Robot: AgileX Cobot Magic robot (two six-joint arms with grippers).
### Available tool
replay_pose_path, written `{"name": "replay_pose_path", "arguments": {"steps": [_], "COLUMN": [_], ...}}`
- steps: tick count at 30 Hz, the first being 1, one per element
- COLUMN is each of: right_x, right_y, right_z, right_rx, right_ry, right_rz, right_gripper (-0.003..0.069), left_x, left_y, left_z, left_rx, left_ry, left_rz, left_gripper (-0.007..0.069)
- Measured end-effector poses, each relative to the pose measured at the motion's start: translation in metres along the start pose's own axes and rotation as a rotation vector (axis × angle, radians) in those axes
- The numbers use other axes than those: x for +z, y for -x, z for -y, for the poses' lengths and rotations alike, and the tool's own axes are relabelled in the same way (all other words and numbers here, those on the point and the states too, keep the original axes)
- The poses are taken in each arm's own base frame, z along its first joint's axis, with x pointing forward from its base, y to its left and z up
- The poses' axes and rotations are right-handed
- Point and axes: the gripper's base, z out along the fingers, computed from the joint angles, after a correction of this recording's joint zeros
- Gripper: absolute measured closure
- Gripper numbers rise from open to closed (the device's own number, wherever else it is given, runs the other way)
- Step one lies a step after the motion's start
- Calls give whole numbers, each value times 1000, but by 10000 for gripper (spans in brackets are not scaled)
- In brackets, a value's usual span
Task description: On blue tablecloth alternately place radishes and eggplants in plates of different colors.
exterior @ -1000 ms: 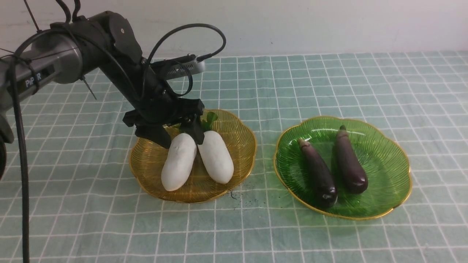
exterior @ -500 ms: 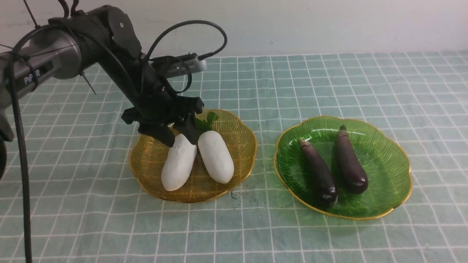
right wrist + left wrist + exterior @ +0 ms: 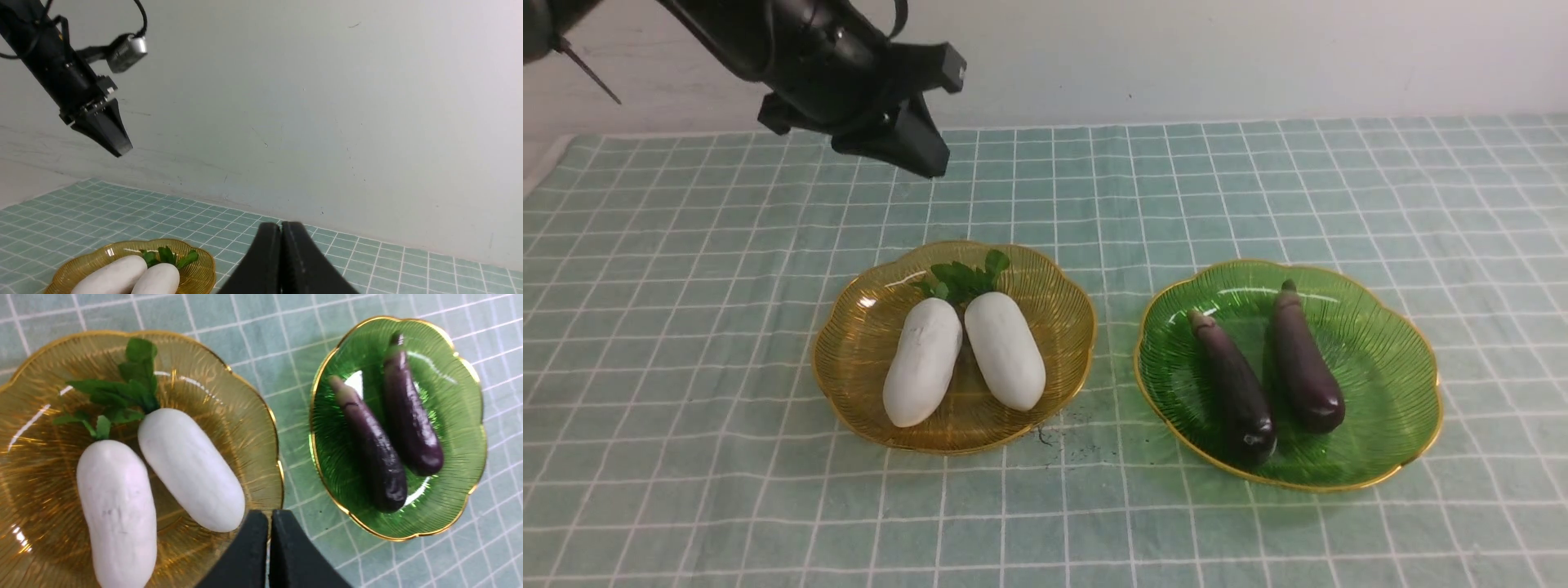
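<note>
Though both radishes point(image 3: 1005, 351) lie in the amber plate point(image 3: 858, 359) and both eggplants point(image 3: 1233, 384) in the green plate point(image 3: 1380, 384) at its 3 o'clock, my left hand point(image 3: 929, 166), clenched empty at the amber plate's 11 o'clock, could clip a rim on a careless descent; my right hand point(image 3: 281, 228) is clenched empty too.

Wide bare pale teal-blue gridded tablecloth point(image 3: 686, 457) is left round amber ribbed plate point(image 3: 849, 376) & green ribbed plate point(image 3: 1388, 408); only narrow gap is seen btwn them.

Bright, even light, sharp focus; soft shadows beneath the amber plate point(image 3: 849, 367) and green plate point(image 3: 1388, 384), white glare streaking both.
</note>
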Motion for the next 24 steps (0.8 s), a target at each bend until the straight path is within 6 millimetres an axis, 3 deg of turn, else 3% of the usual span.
{"name": "replay_pose_path", "arguments": {"steps": [9,16,24], "right_x": [1,9,10], "right_y": [-4,-48,-97], "right_z": [-1,-10,-7], "right_rx": [24,185,304], "right_ry": [10,48,-137], "right_rz": [-9,-118,-258], "right_gripper": [674,674,674], "left_x": [-48,-53,-51], "left_y": [-8,-10,-10], "left_z": [22,24,23], "left_rx": [39,42,50], "left_ry": [-20,-22,-17], "left_rz": [88,95,92], "left_gripper": [632,632,632]}}
